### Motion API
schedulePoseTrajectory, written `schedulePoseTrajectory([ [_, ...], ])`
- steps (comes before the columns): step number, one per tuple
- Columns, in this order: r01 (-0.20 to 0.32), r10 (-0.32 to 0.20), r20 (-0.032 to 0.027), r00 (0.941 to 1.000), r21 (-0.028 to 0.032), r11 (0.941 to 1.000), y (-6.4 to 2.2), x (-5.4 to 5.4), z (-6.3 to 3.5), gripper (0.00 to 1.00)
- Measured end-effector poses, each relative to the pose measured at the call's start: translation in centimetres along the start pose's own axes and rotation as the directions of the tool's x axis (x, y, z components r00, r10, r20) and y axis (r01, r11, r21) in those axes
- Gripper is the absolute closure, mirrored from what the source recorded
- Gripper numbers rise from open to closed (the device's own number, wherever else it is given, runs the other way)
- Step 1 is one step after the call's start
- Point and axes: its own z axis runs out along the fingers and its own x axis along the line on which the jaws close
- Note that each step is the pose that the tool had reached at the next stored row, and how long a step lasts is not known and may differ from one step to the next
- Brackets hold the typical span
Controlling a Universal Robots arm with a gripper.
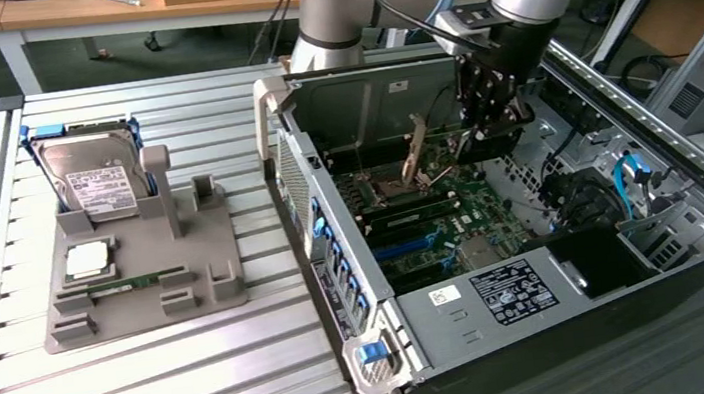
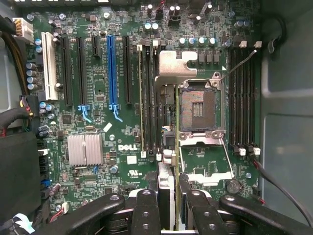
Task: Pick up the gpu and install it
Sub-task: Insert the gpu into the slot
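Ok so I'm hanging inside the open case (image 1: 385,349) with my gripper (image 2: 171,218) clamping the gpu (image 2: 169,66) edge-on between its 2 fingers, silver bracket end pointing away from my wrist. The card is sitting over the motherboard (image 2: 122,147), lined up with the strip between the memory slots (image 2: 149,98) and the bare CPU socket (image 2: 201,110). It's well apart from the blue slot (image 2: 112,68).

Here's what's worrying me:

1. That socket is lying uncovered just beside the card. Any drift that way while I'm going down and I'm probably scraping the contacts.
2. I'm only pinching a thin board by 1 end. If the connector edge is catching on a slot wall, I'm guessing the card is pivoting in my grip instead of seating.
3. If I'm pushing while it's sitting even slightly off the slot, I'm risking flexing the board.
4. The bracket could be snagging the case wall.

I can't tell how much gap I've got underneath.
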Motion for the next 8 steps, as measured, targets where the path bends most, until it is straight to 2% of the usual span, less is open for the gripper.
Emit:
schedulePoseTrajectory([
  [8,0.000,0.000,0.0000,1.0000,0.0000,1.0000,0.23,0.26,0.07,0.73],
])
